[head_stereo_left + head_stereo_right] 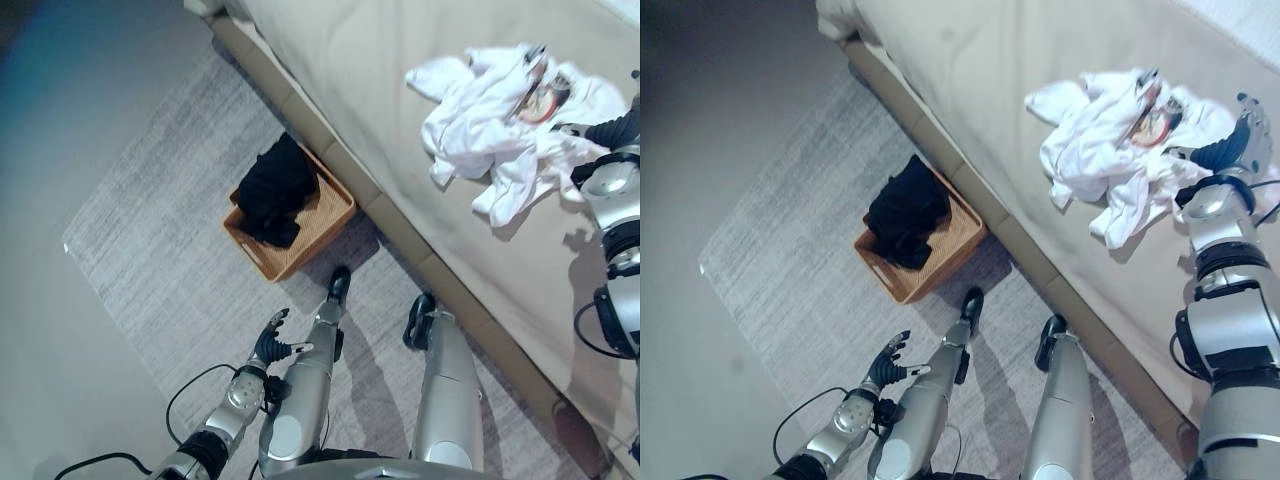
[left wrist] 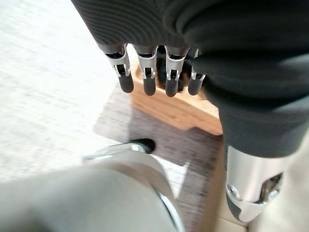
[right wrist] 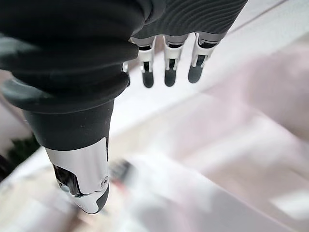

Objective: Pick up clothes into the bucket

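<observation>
A crumpled white garment (image 1: 1120, 150), with a round red-and-dark print showing on its top folds, lies spread on the beige bed (image 1: 380, 70) at the far right, its sleeves trailing toward the bed's near edge. The right hand (image 1: 1232, 143) hovers just beside the garment's right side, fingers straight and relaxed, holding nothing. On the floor to the left, a woven orange-brown basket (image 1: 325, 220) sits on a grey rug (image 1: 150, 260), tucked close against the bed's base; a black garment (image 1: 275, 190) is bunched inside it and rises over its far rim. The left hand (image 1: 272, 343) hangs low over the rug, near of the basket, fingers loose and empty. The rug lies bare to the left of the basket, with smooth grey floor (image 1: 80, 120) beyond its far-left edge. Bare bedcover stretches left and far of the white garment.
</observation>
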